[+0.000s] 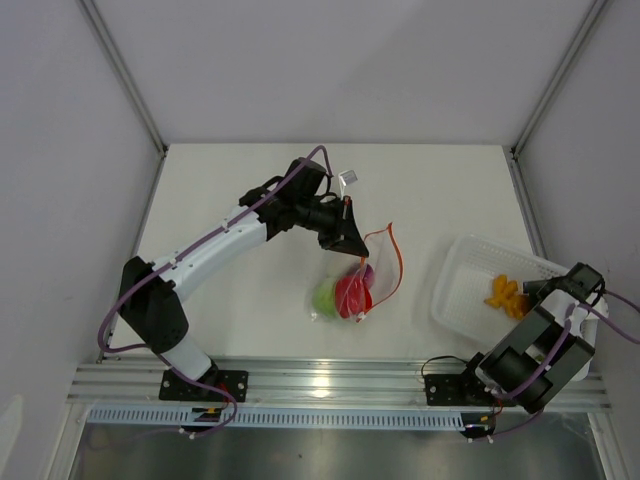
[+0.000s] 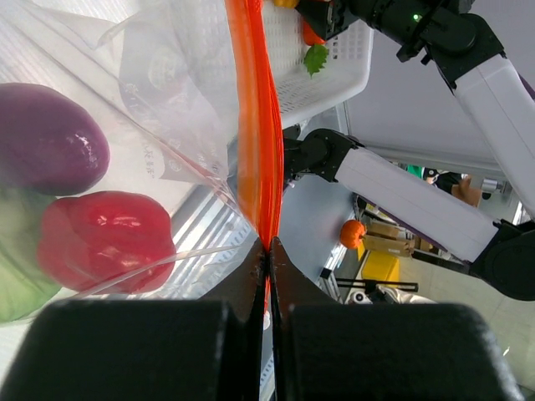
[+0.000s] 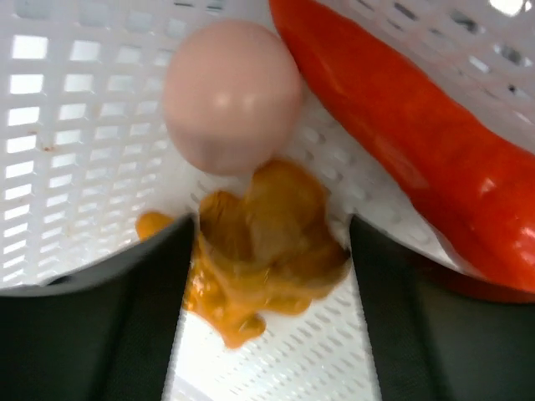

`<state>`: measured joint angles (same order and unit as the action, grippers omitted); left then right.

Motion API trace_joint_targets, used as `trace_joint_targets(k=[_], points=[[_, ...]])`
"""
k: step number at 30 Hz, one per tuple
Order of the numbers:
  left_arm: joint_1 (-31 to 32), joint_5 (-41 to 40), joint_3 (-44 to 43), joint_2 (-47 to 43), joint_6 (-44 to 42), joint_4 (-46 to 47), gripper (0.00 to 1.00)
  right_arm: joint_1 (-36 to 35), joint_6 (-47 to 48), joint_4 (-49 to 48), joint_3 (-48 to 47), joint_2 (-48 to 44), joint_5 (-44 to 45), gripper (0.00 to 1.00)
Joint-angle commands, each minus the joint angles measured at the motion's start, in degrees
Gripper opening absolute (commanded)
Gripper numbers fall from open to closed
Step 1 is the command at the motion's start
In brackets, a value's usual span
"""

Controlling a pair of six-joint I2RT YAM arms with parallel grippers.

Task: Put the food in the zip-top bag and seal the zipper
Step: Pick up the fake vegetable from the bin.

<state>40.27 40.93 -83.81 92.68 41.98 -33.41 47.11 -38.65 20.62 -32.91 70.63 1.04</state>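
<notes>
No legible text, label, brand, number or sign in any view.
Left wrist view: faint row of small marks on clear film of zip-top bag, too blurred to read.
Top view: small pale tab near left arm's wrist, too small to tell whether it carries print.
Right wrist view: no lettering in sight.

The clear crinkly plastic zip-top bag is glossy and creased, its thin red-orange plastic zipper strip smooth. The red toy pepper shines like hard plastic. The white perforated plastic basket looks satin, the orange-yellow lumpy piece waxy and rough, the white tabletop matt.
</notes>
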Motion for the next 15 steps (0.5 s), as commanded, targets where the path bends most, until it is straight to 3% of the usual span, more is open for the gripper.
trace_joint_targets(k=[1,3,7,9,15], points=[[0.25,1.79,-1.97,0.13,-0.58,0.54,0.01,0.26,1.65,-3.65,1.88,2.4,-3.93,0.69],[0.25,1.79,-2.15,0.13,-0.58,0.54,0.01,0.26,2.09,-4.79,2.32,2.58,-5.08,0.6],[0.33,1.96,-1.8,0.3,-0.23,0.97,0.01,0.35,2.97,-5.5,3.63,1.88,-5.87,0.26],[0.25,1.88,-1.53,0.13,-0.14,1.15,0.01,0.26,3.32,-5.42,3.9,1.35,-7.27,0.16],[0.33,1.96,-0.57,-0.31,0.04,1.68,0.0,-2.63,4.64,-2.7,3.11,-1.89,-10.0,0.21]])
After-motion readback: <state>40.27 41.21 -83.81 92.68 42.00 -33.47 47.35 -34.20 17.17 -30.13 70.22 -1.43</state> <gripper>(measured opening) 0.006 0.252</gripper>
